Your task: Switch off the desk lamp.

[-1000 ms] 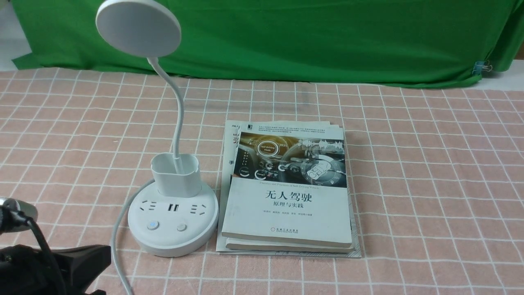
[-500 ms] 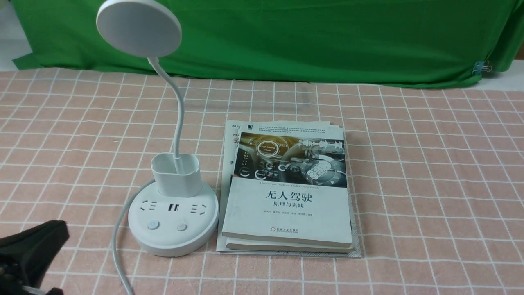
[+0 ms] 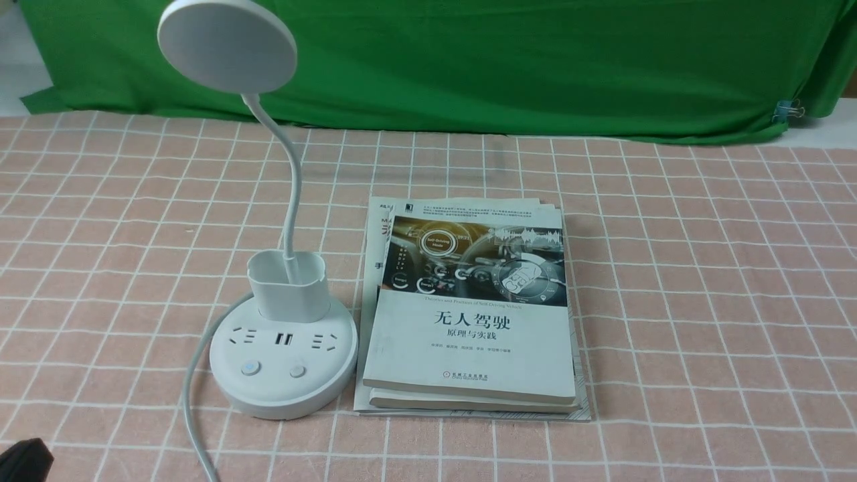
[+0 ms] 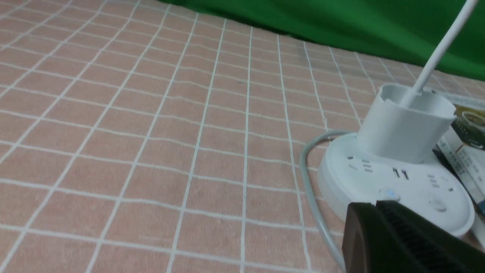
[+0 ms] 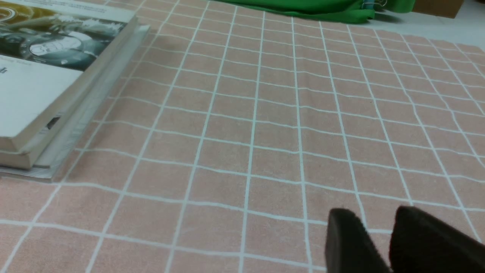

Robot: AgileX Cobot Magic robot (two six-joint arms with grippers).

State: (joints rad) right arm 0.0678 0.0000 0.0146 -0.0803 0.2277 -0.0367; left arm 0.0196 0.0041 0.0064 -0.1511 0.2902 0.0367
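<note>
Green cloth hangs behind a table covered in a pink checked tablecloth. On it, left of centre, stands the desk lamp, its round head raised on a thin bent neck above a small cup and a round base with sockets and 2 buttons. A stack of books lies just beside the base, on its right.

Only a dark corner of the left gripper shows at the front view's lower edge, well apart from the base; in its own wrist view its black tip sits in front of the base, near the button with a faint blue glow (it is closed). The right gripper hovers over bare cloth with a narrow gap between its 2 fingers.

The lamp head looks unlit, so the press may already be made, though that is a guess. If not, the next move needs the left tip brought down squarely on 1 button.
</note>
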